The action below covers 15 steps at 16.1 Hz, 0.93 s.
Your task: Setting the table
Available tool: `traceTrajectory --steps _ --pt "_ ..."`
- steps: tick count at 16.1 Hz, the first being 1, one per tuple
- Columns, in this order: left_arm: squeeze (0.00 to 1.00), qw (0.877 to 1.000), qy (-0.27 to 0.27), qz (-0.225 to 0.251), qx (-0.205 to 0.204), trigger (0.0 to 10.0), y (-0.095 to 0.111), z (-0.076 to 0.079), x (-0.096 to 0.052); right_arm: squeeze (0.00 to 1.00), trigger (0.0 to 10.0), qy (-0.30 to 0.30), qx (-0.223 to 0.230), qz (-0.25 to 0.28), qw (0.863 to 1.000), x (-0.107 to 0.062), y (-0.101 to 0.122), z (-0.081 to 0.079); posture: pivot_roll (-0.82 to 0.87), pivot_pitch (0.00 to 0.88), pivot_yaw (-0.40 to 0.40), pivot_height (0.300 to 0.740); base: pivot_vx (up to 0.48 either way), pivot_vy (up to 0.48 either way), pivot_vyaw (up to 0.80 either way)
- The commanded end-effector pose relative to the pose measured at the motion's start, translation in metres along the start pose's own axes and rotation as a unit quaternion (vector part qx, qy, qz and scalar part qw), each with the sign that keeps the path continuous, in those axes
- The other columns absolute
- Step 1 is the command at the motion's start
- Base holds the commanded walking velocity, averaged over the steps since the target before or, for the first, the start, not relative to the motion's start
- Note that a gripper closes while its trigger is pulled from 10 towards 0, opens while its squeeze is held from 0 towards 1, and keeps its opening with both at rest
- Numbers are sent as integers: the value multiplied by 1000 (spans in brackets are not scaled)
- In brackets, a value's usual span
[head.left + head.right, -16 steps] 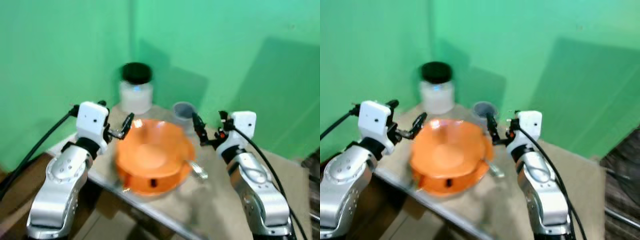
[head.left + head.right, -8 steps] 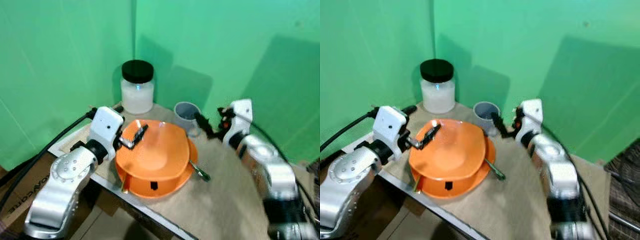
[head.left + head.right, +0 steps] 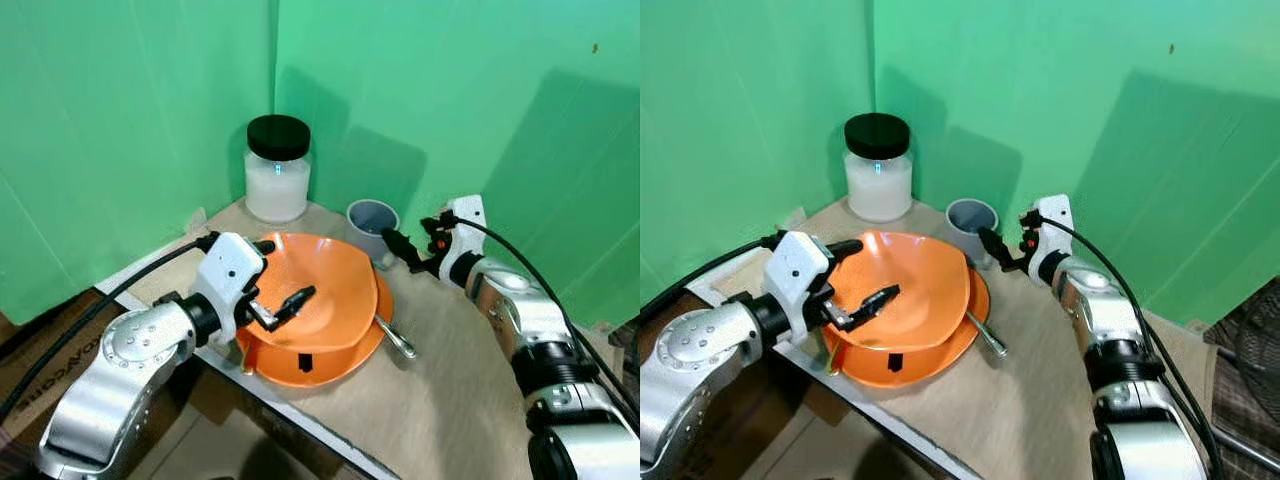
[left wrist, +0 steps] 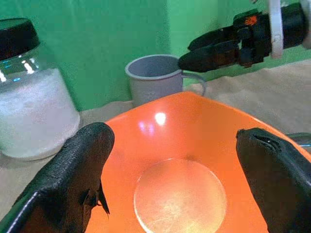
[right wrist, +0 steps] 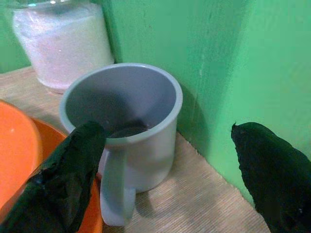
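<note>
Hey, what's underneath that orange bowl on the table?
The orange bowl rests on an orange plate. A metal utensil sticks out from between them on the right; the bowl covers the rest of it.

On the tan worktop (image 3: 1040, 400) an orange bowl (image 3: 905, 290) sits on an orange plate (image 3: 930, 352), a utensil (image 3: 985, 335) poking from between them. The left gripper (image 3: 860, 280) reaches over the bowl's near rim, jaws spread. The right gripper (image 3: 992, 246) points at the grey mug (image 3: 970, 226), jaws possibly parted. A black-lidded jar (image 3: 878, 168) stands behind.
</note>
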<state>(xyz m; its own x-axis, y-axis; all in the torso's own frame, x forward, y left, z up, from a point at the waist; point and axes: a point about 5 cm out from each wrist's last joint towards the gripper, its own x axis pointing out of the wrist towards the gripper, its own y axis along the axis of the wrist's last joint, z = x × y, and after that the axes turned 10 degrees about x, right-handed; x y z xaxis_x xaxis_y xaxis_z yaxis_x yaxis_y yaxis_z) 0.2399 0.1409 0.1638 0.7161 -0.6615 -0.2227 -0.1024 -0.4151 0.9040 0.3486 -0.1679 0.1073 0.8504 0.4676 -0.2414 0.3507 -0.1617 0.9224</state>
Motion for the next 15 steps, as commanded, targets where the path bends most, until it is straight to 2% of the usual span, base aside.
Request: traceTrajectory --steps 1,2,3,4,5,6,8,9,10,14,15 --pt "0 1000 -12 7 3 10000 4 5 2 0 6235 -6 -3 -10 1000 1 -3 5 54 0 -135 740 0 0 0" --pt "0 1000 -13 7 3 10000 4 5 2 0 6235 -7 -9 -12 1000 2 -3 5 54 0 -135 740 0 0 0" --pt "0 1000 -13 8 3 10000 4 5 2 0 3961 -10 -13 -13 1000 4 -3 6 53 0 -136 740 0 0 0" --pt "0 1000 -14 9 4 10000 5 4 2 0 4000 -7 -14 -8 1000 5 0 7 53 0 -137 740 0 0 0" --pt "0 1000 -15 10 4 10000 6 4 1 0 8824 -1 -11 2 1000 5 5 8 54 0 -138 740 0 0 0" --pt "0 1000 -16 10 3 10000 5 5 1 0 10000 11 -7 9 1000 2 9 11 53 0 -138 740 0 0 0" --pt "0 1000 -17 9 3 10000 5 5 0 12 10000 38 2 6 999 -4 11 14 52 0 -138 740 0 0 0" --pt "0 1000 -18 9 3 10000 5 6 0 831 10000 48 3 4 999 -6 10 16 50 0 -138 740 0 0 0" --pt "0 1000 -19 10 3 10000 5 6 0 1000 10000 51 -4 -6 999 -9 8 18 50 0 -137 740 0 0 0" --pt "0 1000 -29 13 2 10000 6 7 1 1000 10000 68 -24 -23 997 -13 -1 18 46 0 -129 740 0 0 0" --pt "0 999 -38 14 0 10000 6 9 1 0 10000 69 -24 -26 997 -10 -6 13 46 0 -126 740 0 0 0"
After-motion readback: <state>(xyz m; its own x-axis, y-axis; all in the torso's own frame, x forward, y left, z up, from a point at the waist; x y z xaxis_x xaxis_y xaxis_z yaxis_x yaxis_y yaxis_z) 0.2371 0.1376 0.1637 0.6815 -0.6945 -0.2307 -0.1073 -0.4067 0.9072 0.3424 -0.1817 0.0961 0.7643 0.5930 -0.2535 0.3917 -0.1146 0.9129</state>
